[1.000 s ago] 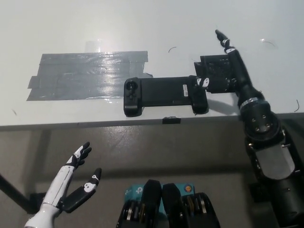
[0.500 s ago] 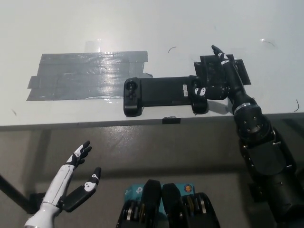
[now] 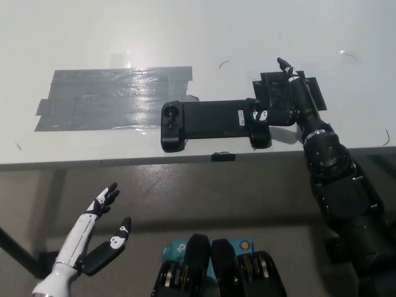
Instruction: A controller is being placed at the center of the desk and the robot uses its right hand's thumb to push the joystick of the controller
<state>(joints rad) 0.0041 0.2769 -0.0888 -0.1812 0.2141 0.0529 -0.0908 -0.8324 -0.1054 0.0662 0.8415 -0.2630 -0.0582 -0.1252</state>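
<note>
- Controller (image 3: 213, 124) sits near the desk (image 3: 185, 31) front edge, roughly centre, long axis left-right; its upper left corner is just beside the grey tape patch (image 3: 111, 96).
- Left hand (image 3: 102, 238) rests below the desk edge at lower left, fingers spread, holding nothing. No role in the push.
- Left grip of the controller carries a round joystick (image 3: 171, 114), untouched.
- Right grip (image 3: 258, 124) is where the right hand (image 3: 291, 102) meets the controller: thumb tip (image 3: 261, 115) lies on it, other fingers extended straight over a dark tape patch (image 3: 288, 93), nothing grasped.
- Can't tell whether the thumb is on a stick cap or on bare housing; view too small.
- Risk: controller looks unfixed, so a sideways thumb push probably slides the whole body left instead of deflecting the stick.
- Risk: it lies close to the front edge; a push toward the robot could tip it off.
- Risk: thumb off-centre on the cap would likely slip off.
</note>
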